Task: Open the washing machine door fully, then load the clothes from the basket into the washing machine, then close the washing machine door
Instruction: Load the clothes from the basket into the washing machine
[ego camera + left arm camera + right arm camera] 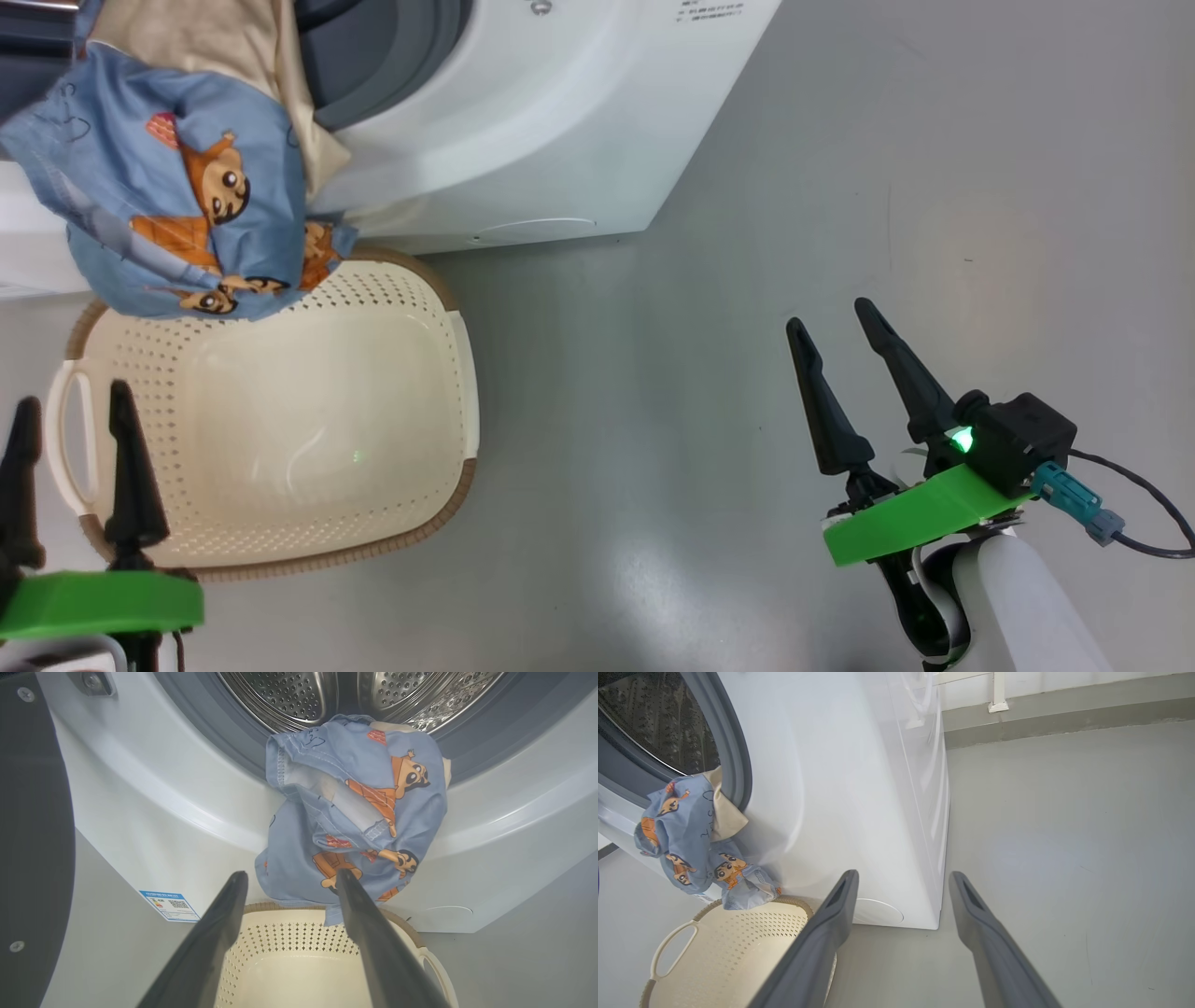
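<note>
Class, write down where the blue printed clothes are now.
In the head view's upper left, the clothes hang out over the lower edge of the drum opening of the washing machine, drooping down its white front to about the near rim of the basket.

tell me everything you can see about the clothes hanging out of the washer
The clothes are a soft, crumpled bundle of blue fabric printed with orange cartoon figures, with a cream part at the top. They drape over the lower edge of the washing machine opening, across its grey rubber ring, and hang mostly outside, down the white front. The lowest fold reaches the brown rim of the basket below.
</note>
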### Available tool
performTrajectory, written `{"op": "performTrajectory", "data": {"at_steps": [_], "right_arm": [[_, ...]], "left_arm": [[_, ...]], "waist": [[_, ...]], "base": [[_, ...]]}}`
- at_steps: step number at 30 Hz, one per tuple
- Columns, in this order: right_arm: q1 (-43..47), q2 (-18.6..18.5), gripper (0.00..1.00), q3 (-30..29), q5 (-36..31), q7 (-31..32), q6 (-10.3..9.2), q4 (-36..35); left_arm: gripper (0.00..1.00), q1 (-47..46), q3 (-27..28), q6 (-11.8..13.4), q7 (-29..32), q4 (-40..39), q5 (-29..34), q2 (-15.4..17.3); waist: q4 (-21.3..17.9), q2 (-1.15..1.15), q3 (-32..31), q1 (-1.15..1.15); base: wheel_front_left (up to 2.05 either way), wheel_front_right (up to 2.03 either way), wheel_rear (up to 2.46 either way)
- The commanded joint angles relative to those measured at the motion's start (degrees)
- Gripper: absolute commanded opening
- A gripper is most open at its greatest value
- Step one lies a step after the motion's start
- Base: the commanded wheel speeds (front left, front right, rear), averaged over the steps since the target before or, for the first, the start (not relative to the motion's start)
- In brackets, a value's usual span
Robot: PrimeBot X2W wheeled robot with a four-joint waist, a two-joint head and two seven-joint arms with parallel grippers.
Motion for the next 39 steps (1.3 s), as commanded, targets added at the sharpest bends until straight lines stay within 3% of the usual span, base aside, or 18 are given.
{"op": "performTrajectory", "data": {"at_steps": [1, 21, 39], "right_arm": [[1.8, 0.3, 1.0, 1.3, -1.1, -0.3, 0.08, -1.2], [2.2, 0.3, 1.0, 1.7, -1.3, -0.3, 0.08, -1.0], [1.2, 0.3, 1.0, 2.3, -1.2, -0.3, 0.08, -1.3]], "left_arm": [[1.0, 1.2, 2.6, -0.2, -0.3, -1.5, 0.7, 0.8], [1.0, 1.9, 3.9, -3.0, -0.4, 0.7, 2.2, -2.7], [1.0, -8.3, 0.3, -6.6, 0.0, 11.1, 2.0, -3.5]], "waist": [[0.1, 0.0, -0.1, 0.0], [-0.2, 0.0, -0.9, 0.0], [-1.5, 0.0, 1.5, 0.0]], "base": [[0.0, 0.0, 0.0], [0.0, 0.0, 0.0], [0.0, 0.0, 0.0]]}}
